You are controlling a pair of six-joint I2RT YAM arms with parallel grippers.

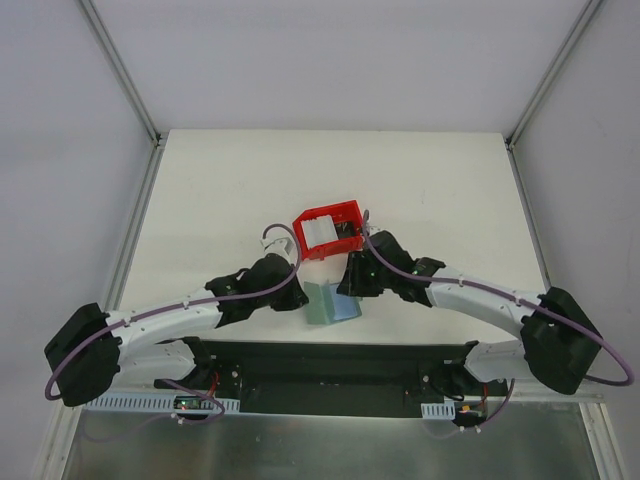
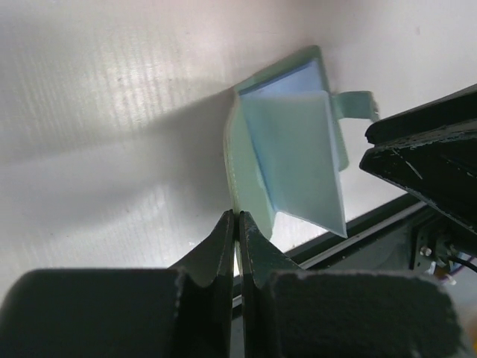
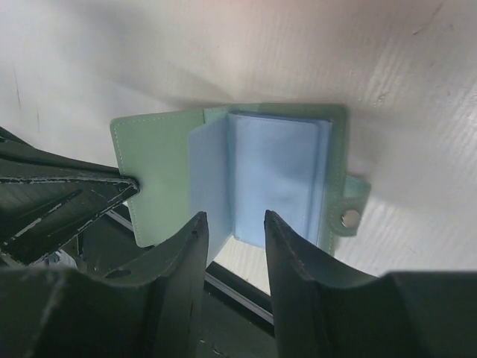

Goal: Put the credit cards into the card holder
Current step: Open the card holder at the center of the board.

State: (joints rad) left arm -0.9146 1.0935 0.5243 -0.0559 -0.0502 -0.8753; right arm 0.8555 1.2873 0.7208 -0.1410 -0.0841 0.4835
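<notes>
The card holder [image 1: 327,304] lies open at the table's front edge, between both grippers. Its covers are pale green and its pockets blue [image 3: 276,168], with a snap tab [image 3: 348,218] on the right. One pale blue pocket leaf [image 2: 294,160] stands up from the fold. My left gripper [image 2: 238,218] is shut on the edge of the card holder's left green cover [image 3: 156,171]. My right gripper [image 3: 235,221] is partly open at the near edge of the blue pockets. Pale credit cards [image 1: 318,232] lie in the red bin behind.
The red plastic bin [image 1: 345,212] stands just behind the card holder, close to both wrists. The black base rail [image 1: 330,365] runs right below the table's front edge. My right gripper's finger [image 2: 425,160] shows at the right of the left wrist view.
</notes>
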